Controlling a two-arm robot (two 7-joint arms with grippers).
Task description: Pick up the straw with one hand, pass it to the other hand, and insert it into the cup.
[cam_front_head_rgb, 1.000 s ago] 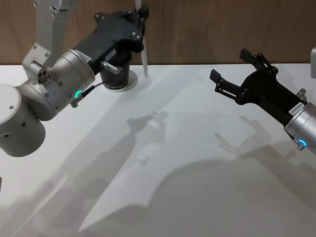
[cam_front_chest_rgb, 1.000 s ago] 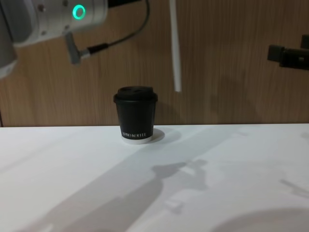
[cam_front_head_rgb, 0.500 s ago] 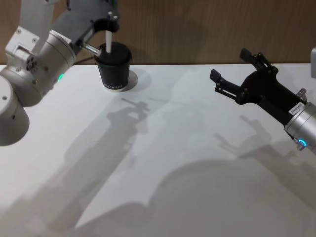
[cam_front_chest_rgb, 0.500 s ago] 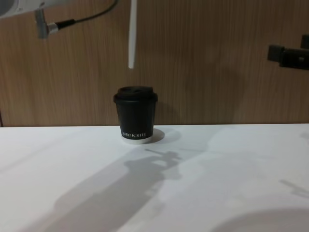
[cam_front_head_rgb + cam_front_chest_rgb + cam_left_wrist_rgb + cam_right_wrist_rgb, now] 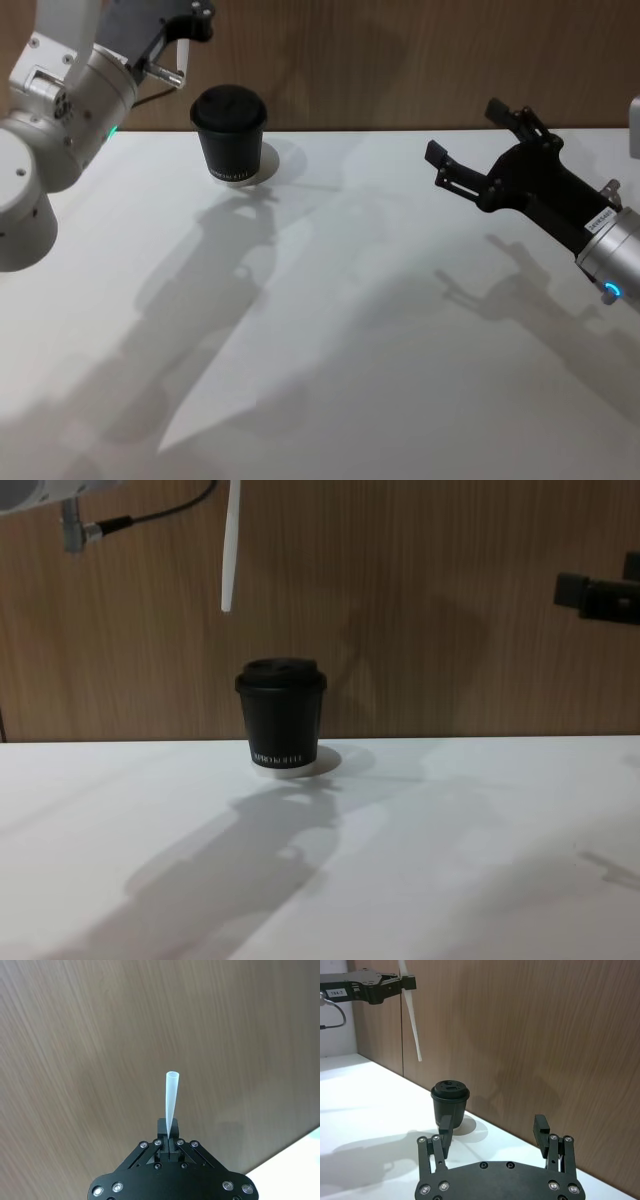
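The black cup with its black lid stands on the white table by the wooden wall, also seen in the chest view. My left gripper is shut on the white straw. The straw hangs nearly upright in the air, its lower end above the cup's lid and slightly to its left. In the right wrist view, the left gripper holds the straw high above the cup. My right gripper hovers open and holds nothing, well to the right of the cup.
The wooden wall runs close behind the cup. The white table stretches bare in front of the cup and between the arms. My left arm reaches in from the far left.
My left gripper has carried the straw leftward, from right of the cup across its lid to above its left side, and a little higher. The right arm has not moved.
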